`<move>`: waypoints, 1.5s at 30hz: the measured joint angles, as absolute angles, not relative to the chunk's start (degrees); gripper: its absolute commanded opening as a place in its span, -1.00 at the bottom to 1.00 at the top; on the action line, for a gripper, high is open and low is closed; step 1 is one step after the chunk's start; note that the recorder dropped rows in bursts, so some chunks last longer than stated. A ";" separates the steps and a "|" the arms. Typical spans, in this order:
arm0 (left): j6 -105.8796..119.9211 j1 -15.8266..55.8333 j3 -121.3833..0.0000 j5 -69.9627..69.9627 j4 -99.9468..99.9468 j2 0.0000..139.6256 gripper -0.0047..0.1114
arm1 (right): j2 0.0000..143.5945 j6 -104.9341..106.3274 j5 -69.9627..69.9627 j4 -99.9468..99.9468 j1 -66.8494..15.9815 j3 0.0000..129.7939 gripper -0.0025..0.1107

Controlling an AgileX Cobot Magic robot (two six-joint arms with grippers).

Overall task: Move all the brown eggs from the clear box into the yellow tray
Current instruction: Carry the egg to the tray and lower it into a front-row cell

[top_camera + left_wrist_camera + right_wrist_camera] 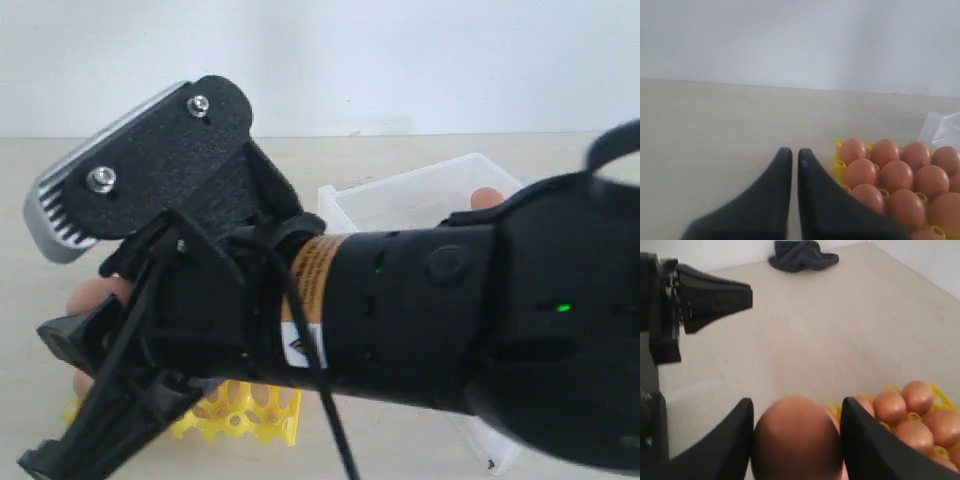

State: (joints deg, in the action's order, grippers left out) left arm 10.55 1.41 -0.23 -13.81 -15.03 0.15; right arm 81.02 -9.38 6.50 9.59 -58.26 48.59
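My right gripper (796, 405) is shut on a brown egg (795, 440), one finger pressed to each side of the shell. It hangs just beside the yellow tray (940, 392), whose visible cups hold several brown eggs (917, 396). In the left wrist view the same tray (840, 162) with its eggs (896, 175) lies close to my left gripper (795, 151), which is shut with nothing between its fingers. The clear box (420, 195) stands behind my right arm (450, 310); one egg (488, 197) shows at its far edge, and the arm hides part of the box.
My right arm fills most of the exterior view and hides most of the tray (240, 412). A dark cloth (802, 255) lies far off on the beige table. My left gripper's fingers (715, 297) show in the right wrist view. A white wall stands behind the table.
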 measured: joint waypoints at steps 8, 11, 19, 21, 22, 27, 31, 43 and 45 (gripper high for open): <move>10.55 1.41 -0.23 -13.81 -15.03 0.15 -0.85 | 94.35 -33.35 40.53 4.83 -58.26 48.59 -0.96; 10.55 1.41 -0.23 -13.81 -15.03 0.15 -0.85 | 96.54 -21.95 42.08 -11.24 -58.26 48.59 -0.96; 10.55 1.41 -0.23 -13.72 -15.03 0.15 -0.85 | 101.68 -15.64 29.00 -11.03 -50.81 48.59 -0.96; 10.55 1.41 -0.23 -13.72 -15.03 0.15 -0.85 | 103.42 -23.10 25.39 -0.46 -49.45 48.59 -0.96; 10.55 1.41 -0.23 -13.72 -15.03 0.15 -0.85 | 103.95 -27.43 24.43 4.83 -48.97 48.59 -0.96; 10.55 1.41 -0.23 -13.72 -15.03 0.15 -0.85 | 104.23 -36.65 25.30 19.39 -48.56 48.59 -0.96; 10.55 1.41 -0.23 -13.72 -15.03 0.15 -0.85 | 104.23 -35.29 21.06 20.79 -48.43 48.59 -0.96; 10.55 1.41 -0.23 -13.72 -15.03 0.15 -0.85 | 105.08 -31.15 17.90 21.17 -48.09 48.59 -0.96; 10.55 1.41 -0.23 -13.72 -15.03 0.15 -0.85 | 106.29 -30.03 19.02 21.17 -48.09 48.59 -0.96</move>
